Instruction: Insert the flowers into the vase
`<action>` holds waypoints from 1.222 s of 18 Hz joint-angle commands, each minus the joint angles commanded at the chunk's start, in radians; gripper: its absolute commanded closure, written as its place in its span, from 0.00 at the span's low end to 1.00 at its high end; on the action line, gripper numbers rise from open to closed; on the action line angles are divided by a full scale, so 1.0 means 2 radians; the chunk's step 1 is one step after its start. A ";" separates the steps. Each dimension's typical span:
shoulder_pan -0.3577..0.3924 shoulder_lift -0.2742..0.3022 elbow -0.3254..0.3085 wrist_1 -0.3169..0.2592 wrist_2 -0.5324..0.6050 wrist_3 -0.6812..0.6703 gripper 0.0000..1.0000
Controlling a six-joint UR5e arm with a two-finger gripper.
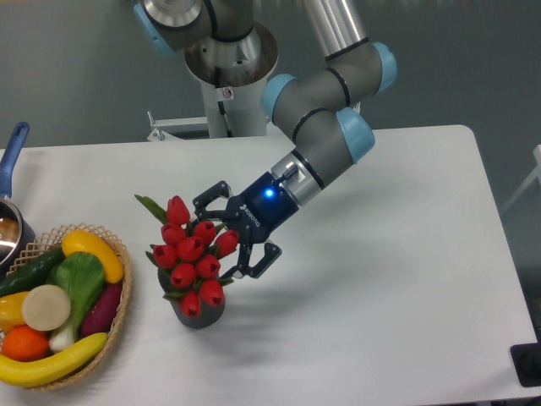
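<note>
**Red tulips standing in the grey vase, pincer spread beside them**

The bunch of red tulip buds with green leaves (pixel 191 251) sits left of centre in the frame, its lower end inside the small dark grey matte vase (pixel 200 315), which stands upright on the white surface (pixel 389 279). The buds spread wider than the vase mouth and lean toward the upper left.

The black two-finger pincer (pixel 243 231) reaches in from the upper right with its fingers spread wide, one above and one below the right side of the bunch; whether they touch the buds cannot be told. A blue light glows on its wrist, and white lettering on the body reads "ROBOTIQ".

At lower left, a woven wicker basket (pixel 118 300) holds colourful fruit and vegetables (pixel 59 313): yellow, green, purple and orange pieces. At the left edge a pot with a blue handle (pixel 12 169) is partly cut off.
</note>
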State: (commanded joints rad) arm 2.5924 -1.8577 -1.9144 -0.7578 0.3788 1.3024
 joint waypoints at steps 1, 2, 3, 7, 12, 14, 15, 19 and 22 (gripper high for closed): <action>0.002 0.005 -0.002 0.000 0.006 -0.001 0.00; 0.002 0.010 -0.002 0.000 0.012 0.000 0.00; -0.001 0.018 -0.002 0.000 0.024 0.001 0.00; 0.002 0.036 -0.009 0.000 0.093 0.001 0.00; 0.003 0.060 -0.012 -0.001 0.115 0.001 0.00; 0.005 0.076 -0.013 -0.002 0.168 0.000 0.00; 0.007 0.085 -0.015 -0.002 0.202 0.000 0.00; 0.022 0.143 -0.017 -0.002 0.384 0.001 0.00; 0.045 0.166 -0.012 -0.003 0.417 0.000 0.00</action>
State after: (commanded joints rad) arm 2.6827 -1.5249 -1.9390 -0.7639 1.2132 1.3023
